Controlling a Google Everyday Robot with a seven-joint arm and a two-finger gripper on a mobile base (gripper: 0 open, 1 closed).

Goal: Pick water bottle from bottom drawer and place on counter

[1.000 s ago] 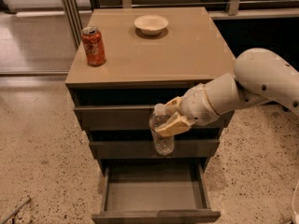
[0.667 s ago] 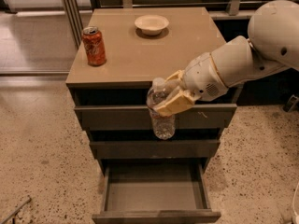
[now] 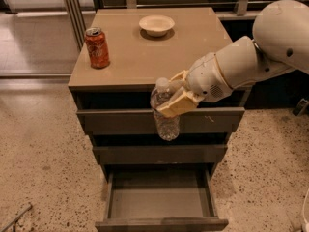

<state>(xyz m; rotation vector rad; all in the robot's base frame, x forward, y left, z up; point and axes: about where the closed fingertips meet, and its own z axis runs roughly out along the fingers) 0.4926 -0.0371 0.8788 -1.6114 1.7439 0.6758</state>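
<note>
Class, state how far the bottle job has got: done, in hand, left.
Done: the water bottle is out of the open bottom drawer, gripped by the claw. In hand: it hangs in front of the upper drawers, not over the counter. Left: lift it over and stand it there.
</note>
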